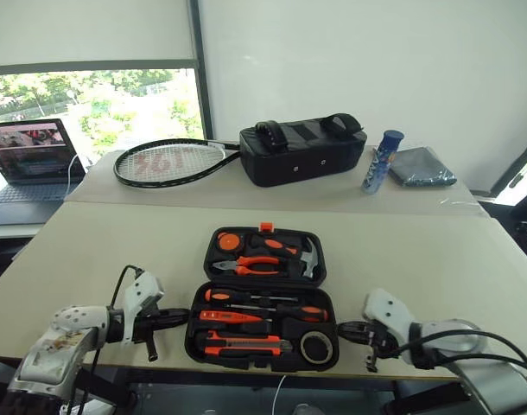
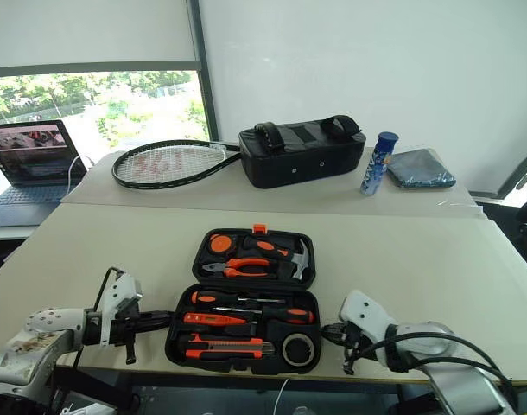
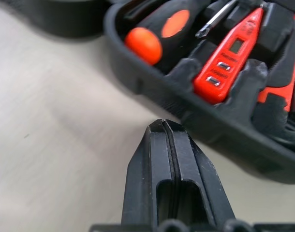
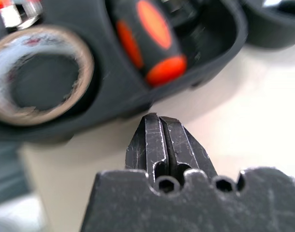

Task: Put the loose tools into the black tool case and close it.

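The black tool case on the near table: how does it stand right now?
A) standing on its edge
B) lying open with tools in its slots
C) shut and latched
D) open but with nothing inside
B: the black tool case lies flat and open, with screwdrivers, a utility knife and the tape roll seated in its near half.

The tool case (image 1: pixel 262 298) lies open at the near edge of the table (image 1: pixel 436 259), its lid half toward the far edge. In the near half lie two screwdrivers (image 1: pixel 268 303), a tester (image 1: pixel 231 317), a knife (image 1: pixel 242 347) and a tape roll (image 1: pixel 316 347). Pliers (image 1: pixel 249 264) and a hammer (image 1: pixel 308 256) sit in the lid half. Behind, on the far table (image 1: pixel 333 194), lie a racket (image 1: pixel 170 162), bag (image 1: pixel 302 149), can (image 1: pixel 382 161) and cloth (image 1: pixel 422 166), left to right.
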Tool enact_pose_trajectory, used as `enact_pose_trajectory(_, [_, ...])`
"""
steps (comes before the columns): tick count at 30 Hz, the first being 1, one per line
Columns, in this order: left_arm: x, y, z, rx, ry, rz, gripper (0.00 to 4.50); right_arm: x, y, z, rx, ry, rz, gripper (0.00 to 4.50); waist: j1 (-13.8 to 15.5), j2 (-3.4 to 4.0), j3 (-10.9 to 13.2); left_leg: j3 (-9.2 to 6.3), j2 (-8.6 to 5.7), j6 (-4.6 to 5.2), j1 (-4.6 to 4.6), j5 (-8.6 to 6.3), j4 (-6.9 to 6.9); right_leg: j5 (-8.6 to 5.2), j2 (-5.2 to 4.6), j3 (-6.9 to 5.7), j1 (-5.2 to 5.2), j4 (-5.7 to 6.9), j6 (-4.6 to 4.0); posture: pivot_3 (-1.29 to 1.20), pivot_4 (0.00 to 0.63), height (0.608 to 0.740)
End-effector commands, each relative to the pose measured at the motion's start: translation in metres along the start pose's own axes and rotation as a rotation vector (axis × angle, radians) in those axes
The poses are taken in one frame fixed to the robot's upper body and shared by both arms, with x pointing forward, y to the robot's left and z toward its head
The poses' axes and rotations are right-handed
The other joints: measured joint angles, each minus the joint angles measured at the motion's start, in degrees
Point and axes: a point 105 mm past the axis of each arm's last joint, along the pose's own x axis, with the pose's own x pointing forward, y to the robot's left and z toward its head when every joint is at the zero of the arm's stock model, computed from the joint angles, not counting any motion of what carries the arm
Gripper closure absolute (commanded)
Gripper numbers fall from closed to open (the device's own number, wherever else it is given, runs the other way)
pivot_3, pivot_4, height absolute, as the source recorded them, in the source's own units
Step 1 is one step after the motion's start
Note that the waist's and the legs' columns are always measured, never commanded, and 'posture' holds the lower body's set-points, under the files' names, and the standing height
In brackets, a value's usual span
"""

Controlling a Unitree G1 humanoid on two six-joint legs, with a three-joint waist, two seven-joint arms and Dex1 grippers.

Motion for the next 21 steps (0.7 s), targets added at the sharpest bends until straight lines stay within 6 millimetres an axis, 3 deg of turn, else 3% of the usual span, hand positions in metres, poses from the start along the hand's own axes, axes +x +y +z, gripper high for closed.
enact_pose_trajectory(1, [-0.018,0.014,0.022,-0.091,-0.059,0.014,3.96,-0.026,-0.024,0.013,-0.027,-0.06,-0.039,3.02,0.0,-0.01,0.0,0.0,0.0,-0.01,0.01,0.01,0.0,0.0,0.0,0.0,0.01,0.0,0.0,0.0,0.15,0.74])
enact_pose_trajectory(2, [-0.022,0.022,0.02,-0.143,-0.029,0.042,3.75,-0.031,-0.029,0.015,0.008,-0.076,-0.038,2.72,-0.1,-0.02,0.0,0.02,-0.01,-0.01,0.04,0.01,0.0,0.0,0.0,0.01,0.01,0.04,0.01,0.0,0.15,0.74])
enact_pose_trajectory(4, [-0.024,0.031,0.026,-0.208,-0.032,0.058,2.79,-0.037,-0.04,0.02,0.085,-0.117,-0.044,1.87,-0.3,-0.04,0.0,0.01,0.0,-0.01,0.12,0.02,0.0,0.0,0.04,0.02,0.03,0.09,0.0,0.0,0.15,0.74])
enact_pose_trajectory(7, [-0.021,0.051,0.035,-0.277,0.008,0.151,1.96,-0.04,-0.056,0.031,0.191,-0.134,-0.061,0.99,-0.4,-0.06,0.1,0.0,0.02,-0.01,0.16,0.02,0.0,-0.01,0.08,0.03,0.06,0.14,-0.02,0.0,0.15,0.74])
enact_pose_trajectory(10, [-0.009,0.053,0.061,-0.347,-0.019,0.145,0.85,-0.035,-0.069,0.048,0.353,-0.142,-0.072,0.0,-0.4,-0.07,0.1,-0.02,-0.01,-0.03,0.08,0.04,0.01,0.02,0.07,0.05,-0.01,0.18,-0.03,0.0,0.15,0.74])
enact_pose_trajectory(14, [0.007,0.046,0.084,-0.386,0.001,0.115,0.85,-0.023,-0.08,0.06,0.511,-0.035,-0.133,0.0,-0.3,-0.08,0.1,-0.07,-0.02,-0.04,-0.02,0.04,0.01,0.11,0.07,0.02,-0.06,0.17,-0.18,0.0,0.15,0.74])
enact_pose_trajectory(17, [0.017,0.046,0.085,-0.4,0.062,0.152,0.85,-0.013,-0.082,0.081,0.575,-0.062,-0.119,0.0,-0.4,-0.07,0.1,-0.1,-0.03,-0.03,-0.13,0.04,0.0,0.22,0.07,0.01,-0.17,0.17,-0.37,0.0,0.15,0.74])
enact_pose_trajectory(21, [0.031,0.048,0.087,-0.428,0.112,0.214,0.85,0.003,-0.08,0.087,0.605,0.021,-0.132,0.0,-0.2,-0.07,0.1,-0.14,-0.06,-0.03,-0.26,0.03,-0.01,0.23,0.04,-0.01,-0.24,0.16,-0.38,0.0,0.15,0.74])
